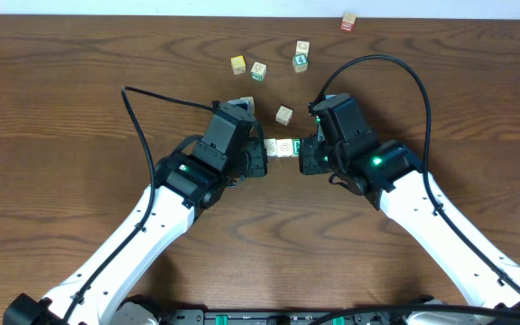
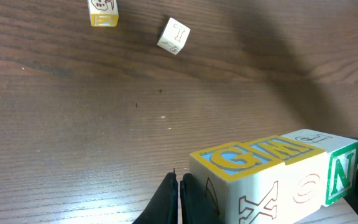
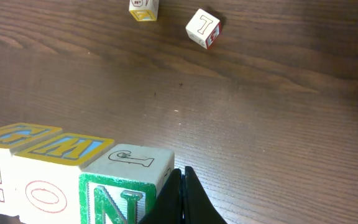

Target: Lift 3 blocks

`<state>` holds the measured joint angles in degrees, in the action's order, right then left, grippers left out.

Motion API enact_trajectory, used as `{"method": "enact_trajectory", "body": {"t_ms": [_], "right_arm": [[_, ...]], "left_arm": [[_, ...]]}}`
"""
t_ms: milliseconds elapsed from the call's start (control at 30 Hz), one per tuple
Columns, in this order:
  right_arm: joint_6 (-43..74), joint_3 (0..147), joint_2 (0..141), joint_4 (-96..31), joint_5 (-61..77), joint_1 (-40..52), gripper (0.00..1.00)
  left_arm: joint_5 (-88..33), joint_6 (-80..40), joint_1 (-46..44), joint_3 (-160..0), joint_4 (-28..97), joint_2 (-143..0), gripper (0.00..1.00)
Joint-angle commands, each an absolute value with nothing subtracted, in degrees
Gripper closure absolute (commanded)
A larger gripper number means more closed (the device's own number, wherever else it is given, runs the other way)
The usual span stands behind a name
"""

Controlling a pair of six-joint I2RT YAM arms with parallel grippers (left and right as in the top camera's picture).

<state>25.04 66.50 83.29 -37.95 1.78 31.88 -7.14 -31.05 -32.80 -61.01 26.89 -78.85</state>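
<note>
Three blocks stand in a tight row (image 1: 282, 147) between my two grippers. In the left wrist view they are a yellow-topped "G" block (image 2: 235, 180), a yellow-topped "M" block (image 2: 291, 177) and a green "N" block (image 2: 340, 174). My left gripper (image 2: 179, 196) (image 1: 266, 148) is shut, its side pressed against the "G" block's end face. My right gripper (image 3: 182, 193) (image 1: 300, 150) is shut too, leaning on the "N" block (image 3: 117, 196) from the other end. The row is held up off the table between them.
Loose cubes lie beyond the row: a tan one (image 1: 283, 115), a yellow one (image 1: 237, 64), a pale one (image 1: 258, 69), a stacked pair (image 1: 301, 54) and a reddish one (image 1: 348, 22) at the far edge. A black cable (image 1: 138, 104) loops over the table on the left.
</note>
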Motion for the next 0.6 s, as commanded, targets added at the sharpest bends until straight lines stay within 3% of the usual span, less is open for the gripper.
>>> {"method": "enact_trajectory", "body": {"t_ms": [0,567], "right_arm": [[24.82,68.69,82.70,-36.49,20.03,35.75,0.99],[24.84,68.69,82.70,-36.47,20.71,35.75,0.99]], "left_arm": [[-18.81,-28.88,-36.95,-63.00,23.97,-77.78,0.93],[-15.38,-27.05,-40.32,-63.00,23.29,-77.78,0.93]]}}
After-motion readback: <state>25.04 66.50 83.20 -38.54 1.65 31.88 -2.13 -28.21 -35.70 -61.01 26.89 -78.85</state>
